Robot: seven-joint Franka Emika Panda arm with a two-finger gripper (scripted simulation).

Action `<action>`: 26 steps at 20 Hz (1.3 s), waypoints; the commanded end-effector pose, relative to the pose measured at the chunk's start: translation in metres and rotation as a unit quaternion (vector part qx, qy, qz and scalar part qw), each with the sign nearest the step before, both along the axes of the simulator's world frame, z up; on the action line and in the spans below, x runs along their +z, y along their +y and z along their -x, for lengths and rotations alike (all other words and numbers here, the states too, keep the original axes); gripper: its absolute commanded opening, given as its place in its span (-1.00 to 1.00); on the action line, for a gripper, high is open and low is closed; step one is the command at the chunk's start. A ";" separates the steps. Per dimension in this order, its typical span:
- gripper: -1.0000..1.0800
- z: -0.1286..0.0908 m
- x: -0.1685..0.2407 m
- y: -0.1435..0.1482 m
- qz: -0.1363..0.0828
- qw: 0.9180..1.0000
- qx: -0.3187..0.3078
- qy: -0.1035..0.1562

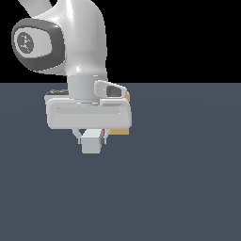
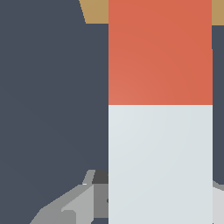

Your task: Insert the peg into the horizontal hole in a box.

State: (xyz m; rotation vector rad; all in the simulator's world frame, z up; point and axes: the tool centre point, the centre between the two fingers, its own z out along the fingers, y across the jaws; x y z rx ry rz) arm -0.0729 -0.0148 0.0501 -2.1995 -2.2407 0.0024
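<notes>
Red-orange on my peg (image 2: 160, 109) shows clearly only by wrist, toward the box (image 2: 94, 11); outside, the gripper (image 1: 91, 136) clamps its grey end.

Box (image 1: 125, 113) mostly hidden behind arm; hole unseen; peg (image 2: 160, 109) cut off by wrist view's edges.
</notes>
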 end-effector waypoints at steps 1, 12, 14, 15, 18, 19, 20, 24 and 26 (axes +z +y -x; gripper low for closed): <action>-1.00 -0.002 0.001 0.001 0.000 1.000 -0.006 -0.001; -1.00 -0.003 0.003 0.002 0.000 1.000 -0.008 -0.002; -1.00 -0.002 0.002 0.002 0.000 1.000 -0.008 -0.001; -1.00 -0.002 0.002 0.003 0.000 1.000 -0.008 -0.001; -1.00 -0.002 0.002 0.010 0.000 1.000 -0.008 -0.001; -1.00 -0.001 0.002 0.014 0.000 1.000 -0.008 -0.001; -1.00 -0.001 0.002 0.018 0.000 1.000 -0.008 -0.001; -1.00 -0.001 0.002 0.043 0.000 1.000 -0.008 -0.001; -1.00 -0.001 0.002 0.058 0.000 1.000 -0.008 -0.002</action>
